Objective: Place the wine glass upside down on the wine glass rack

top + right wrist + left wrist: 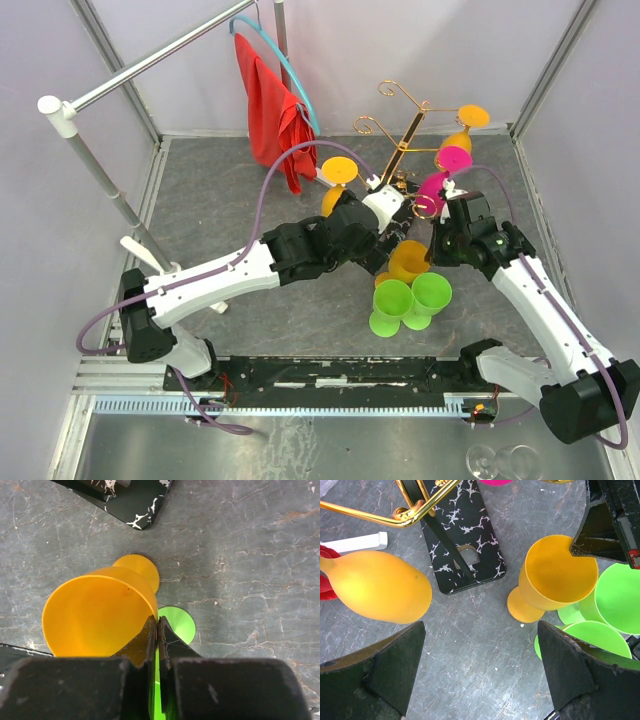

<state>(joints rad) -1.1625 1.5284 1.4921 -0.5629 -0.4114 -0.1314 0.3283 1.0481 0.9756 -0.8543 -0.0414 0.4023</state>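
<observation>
An orange wine glass (408, 260) (95, 617) stands upright on the grey table, just in front of the wine glass rack (410, 130), a gold scroll tree on a black marbled base (462, 535). My right gripper (157, 622) (431, 262) is shut on the rim of this glass (560, 577), one finger inside the bowl and one outside. My left gripper (480, 670) (392, 235) hangs open over bare table, with nothing between its fingers. It sits between the standing glass and an orange glass (375, 585) hanging upside down on the rack.
A pink glass (440, 175) and two orange ones (338, 180) (465, 125) hang on the rack. Two green glasses (410, 300) (620, 597) stand close beside the held glass. A red cloth on a blue hanger (275, 110) hangs at the back left.
</observation>
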